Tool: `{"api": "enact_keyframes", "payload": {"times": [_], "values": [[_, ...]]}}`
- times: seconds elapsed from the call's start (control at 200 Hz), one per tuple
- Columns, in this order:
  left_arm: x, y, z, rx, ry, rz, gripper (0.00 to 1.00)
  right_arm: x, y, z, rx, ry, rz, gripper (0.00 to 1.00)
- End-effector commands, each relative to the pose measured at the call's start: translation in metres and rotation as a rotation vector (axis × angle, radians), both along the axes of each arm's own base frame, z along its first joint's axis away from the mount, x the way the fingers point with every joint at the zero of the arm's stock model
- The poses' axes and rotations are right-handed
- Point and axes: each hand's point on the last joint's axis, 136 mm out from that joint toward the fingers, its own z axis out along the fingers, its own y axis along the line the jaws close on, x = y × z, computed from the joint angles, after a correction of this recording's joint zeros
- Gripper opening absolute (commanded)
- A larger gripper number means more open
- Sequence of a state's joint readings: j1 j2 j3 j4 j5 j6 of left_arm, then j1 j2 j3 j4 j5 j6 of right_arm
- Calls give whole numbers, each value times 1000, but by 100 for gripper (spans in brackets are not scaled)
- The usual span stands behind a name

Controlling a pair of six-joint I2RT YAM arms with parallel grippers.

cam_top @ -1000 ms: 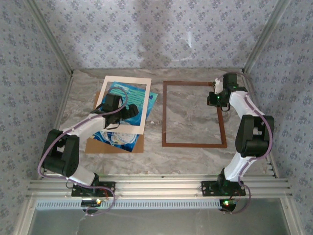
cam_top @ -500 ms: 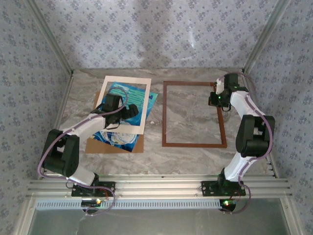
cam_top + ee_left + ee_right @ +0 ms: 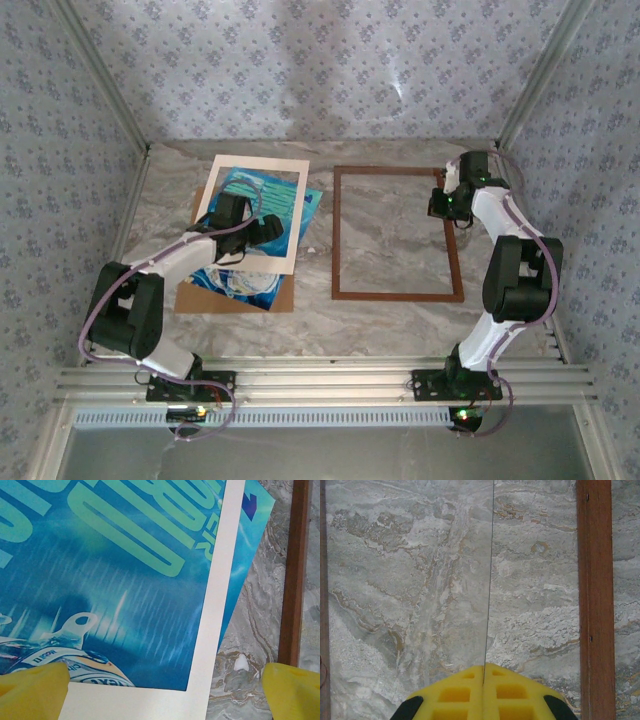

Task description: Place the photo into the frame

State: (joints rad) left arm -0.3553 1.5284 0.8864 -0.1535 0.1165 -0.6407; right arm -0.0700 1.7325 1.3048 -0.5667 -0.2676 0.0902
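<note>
The photo point(image 3: 265, 195) is a blue-and-teal sheet lying at the left under a cream-white mat border point(image 3: 256, 164); one of its corners point(image 3: 250, 510) pokes out past the mat. My left gripper point(image 3: 274, 229) hovers open over the mat's corner point(image 3: 200, 700), its yellow fingertips point(image 3: 32, 690) wide apart with nothing between them. The dark reddish-brown frame point(image 3: 396, 294) lies flat at centre right, showing marble inside it. My right gripper point(image 3: 452, 206) is above the frame's right rail point(image 3: 594, 580), shut on a thin sheet point(image 3: 490, 580) seen edge-on.
A plain brown backing board point(image 3: 235, 299) lies under the photo and mat. Patterned walls and metal posts enclose the marble tabletop point(image 3: 320, 320). A strip of bare marble point(image 3: 260, 605) separates the photo from the frame's left rail point(image 3: 295, 570).
My right gripper has shifted slightly back and to the right over the frame's rail. The left arm has not moved.
</note>
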Motion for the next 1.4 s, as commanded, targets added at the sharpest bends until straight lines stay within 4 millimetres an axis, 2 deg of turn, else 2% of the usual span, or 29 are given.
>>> {"api": "enact_keyframes", "payload": {"times": [0.0, 1.394], "values": [[-1, 0, -3, -8, 1, -1, 99, -5, -4, 12, 2, -4, -26, 0], [-1, 1, -3, -3, -4, -1, 98, -5, 2, 14, -20, 82, 64, 0]]}}
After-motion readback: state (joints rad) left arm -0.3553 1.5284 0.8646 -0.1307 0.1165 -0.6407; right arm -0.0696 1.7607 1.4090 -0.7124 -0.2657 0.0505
